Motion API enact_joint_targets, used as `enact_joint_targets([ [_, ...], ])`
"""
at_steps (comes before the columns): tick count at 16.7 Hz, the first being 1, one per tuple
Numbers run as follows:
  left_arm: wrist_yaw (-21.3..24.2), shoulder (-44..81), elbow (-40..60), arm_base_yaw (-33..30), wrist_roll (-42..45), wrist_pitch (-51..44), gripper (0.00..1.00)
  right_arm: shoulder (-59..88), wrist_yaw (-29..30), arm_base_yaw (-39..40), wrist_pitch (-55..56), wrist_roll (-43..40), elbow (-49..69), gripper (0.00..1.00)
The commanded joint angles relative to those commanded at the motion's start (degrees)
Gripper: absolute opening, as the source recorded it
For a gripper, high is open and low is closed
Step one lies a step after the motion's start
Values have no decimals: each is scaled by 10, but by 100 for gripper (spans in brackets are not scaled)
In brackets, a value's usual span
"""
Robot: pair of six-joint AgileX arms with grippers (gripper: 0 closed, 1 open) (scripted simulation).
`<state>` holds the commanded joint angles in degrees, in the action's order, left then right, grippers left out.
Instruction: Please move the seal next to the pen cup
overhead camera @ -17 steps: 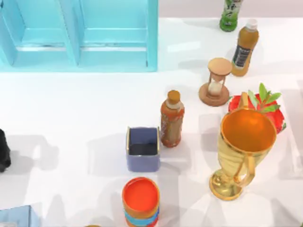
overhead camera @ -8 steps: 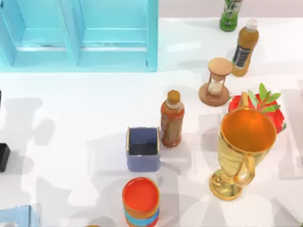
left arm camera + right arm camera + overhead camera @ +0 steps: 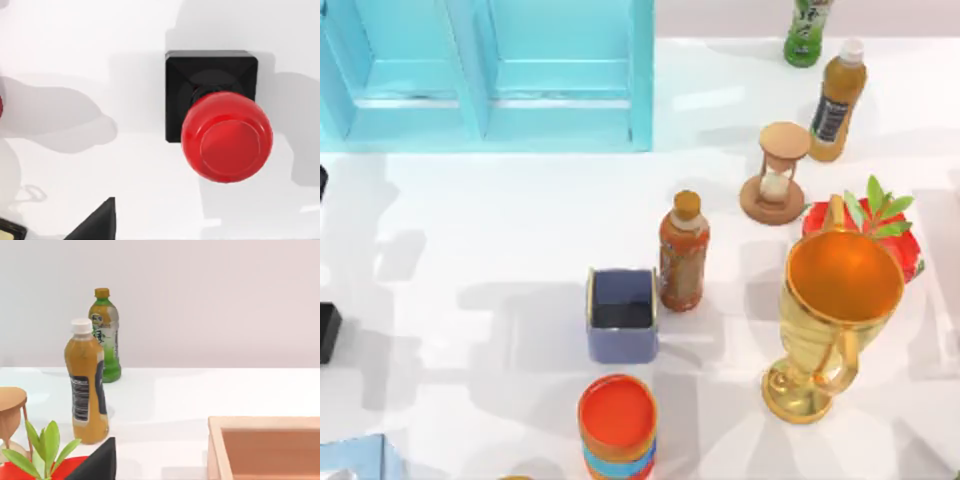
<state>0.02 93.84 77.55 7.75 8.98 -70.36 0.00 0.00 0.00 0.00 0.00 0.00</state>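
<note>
The seal, a black square block with a glossy red ball knob, stands upright on the white table right under my left wrist camera. From above, only a corner of its black base shows at the table's far left edge. The pen cup, square and periwinkle with a dark inside, sits near the table's middle, far to the right of the seal. A dark sliver of my left gripper shows at the left edge, behind the seal. A dark wedge of the right gripper shows in the right wrist view.
A brown bottle stands just right of the pen cup, and a round orange cup in front of it. A gold trophy, an hourglass, a strawberry and two bottles fill the right. A turquoise cabinet spans the back left.
My left arm, which covered the seal at the left edge a second ago, has drawn back toward the rear, leaving the black base uncovered. Nothing else moved.
</note>
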Motion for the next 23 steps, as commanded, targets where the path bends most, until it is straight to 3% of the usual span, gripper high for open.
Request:
enact_joint_targets([
  [10,0,34,17,1,2,-17,100,0,0,0,0,0,0,100],
  [18,0,81,-126,5,6,178,100,0,0,0,0,0,0,100],
  [23,0,87,-144,5,6,198,100,0,0,0,0,0,0,100],
])
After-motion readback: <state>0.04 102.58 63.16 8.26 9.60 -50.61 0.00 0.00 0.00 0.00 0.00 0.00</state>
